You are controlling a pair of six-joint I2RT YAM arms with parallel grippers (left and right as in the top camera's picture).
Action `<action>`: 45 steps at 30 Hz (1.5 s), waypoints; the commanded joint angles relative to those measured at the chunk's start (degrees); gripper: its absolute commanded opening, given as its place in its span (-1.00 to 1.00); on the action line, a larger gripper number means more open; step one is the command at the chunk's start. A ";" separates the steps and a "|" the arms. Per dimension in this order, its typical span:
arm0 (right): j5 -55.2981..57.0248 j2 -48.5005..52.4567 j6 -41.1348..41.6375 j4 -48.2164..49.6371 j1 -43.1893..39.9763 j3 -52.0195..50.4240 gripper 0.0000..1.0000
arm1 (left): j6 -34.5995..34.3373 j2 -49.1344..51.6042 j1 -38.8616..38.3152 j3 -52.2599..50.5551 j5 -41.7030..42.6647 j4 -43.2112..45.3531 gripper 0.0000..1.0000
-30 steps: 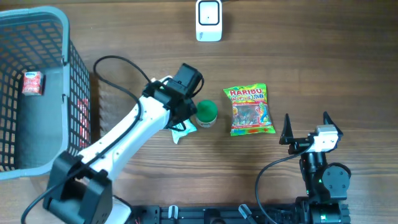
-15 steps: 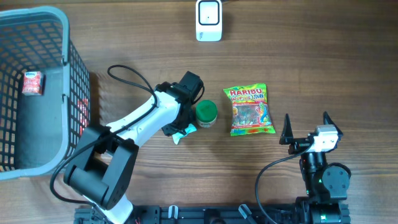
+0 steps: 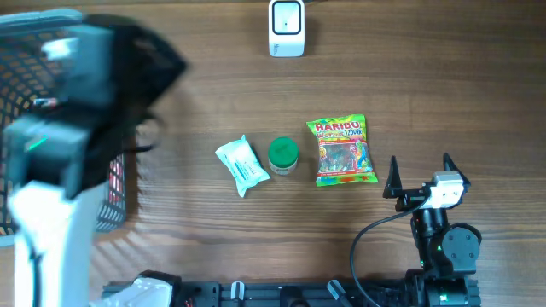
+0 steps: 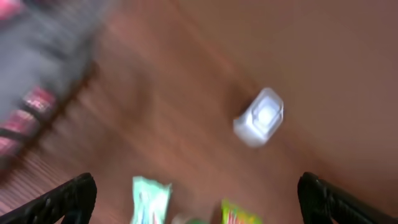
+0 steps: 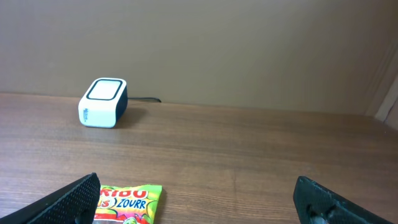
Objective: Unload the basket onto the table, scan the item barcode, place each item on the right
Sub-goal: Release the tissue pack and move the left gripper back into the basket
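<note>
Desk [image 3: 444, 77]: basket [image 3: 119, 192] far left, L arm [image 3: 51, 145] blurred over it, L pincer [image 4: 198, 202] spread. R pincer [image 3: 421, 175] spread, nr Haribo bag [image 3: 342, 150]. White packet [image 3: 242, 165] & green-lid jar [image 3: 282, 155] lie beside the bag, mid-desk. Scanner [image 3: 287, 27] at far edge, well apart.

Overhead cam looks straight down on the brown wooden counter [image 3: 444, 85] and takes in the whole layout, with the small white box scanner [image 3: 287, 27] at 12 o'clock. Right wrist cam sits lower than the left, well above the counter, facing flat across toward that scanner [image 5: 103, 102] and the plain beige wall [image 5: 249, 50]. Left wrist cam is way up, tilted down, blurry. All three catch the scanner [image 4: 260, 117]. Overhead and right wrist also share the colourful Haribo gummy bag [image 3: 343, 150].
</note>
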 commanded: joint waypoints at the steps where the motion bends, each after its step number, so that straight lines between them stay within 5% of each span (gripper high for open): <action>1: -0.52 0.02 -0.76 0.15 0.22 -0.04 1.00 | 0.70 -1.84 14.53 0.24 -0.24 -2.45 0.99; 6: -0.52 0.02 -0.76 0.15 0.22 -0.04 0.99 | -0.83 0.33 36.11 0.11 6.49 -7.80 1.00; 11: -0.52 0.02 -0.79 0.15 0.22 -0.04 0.99 | -1.31 8.92 45.99 -0.50 8.50 -10.21 0.92; 23: -0.52 0.02 -0.76 0.15 0.22 -0.04 0.99 | 26.01 38.32 45.90 -1.88 19.39 -21.09 0.90; 40: -0.52 0.02 -0.76 0.15 0.22 -0.04 0.99 | 25.09 40.44 38.40 -27.10 9.53 3.54 1.00; 41: -0.52 0.02 -0.79 0.15 0.22 -0.04 0.99 | 25.07 40.44 38.58 -27.17 9.46 3.52 0.88; 44: -0.52 0.02 -0.79 0.15 0.22 -0.04 0.99 | 19.50 40.44 39.36 -27.15 3.63 2.29 -0.12; 45: -0.52 0.02 -0.79 0.15 0.22 -0.04 0.99 | 15.65 40.44 39.65 -27.15 0.09 1.25 -0.31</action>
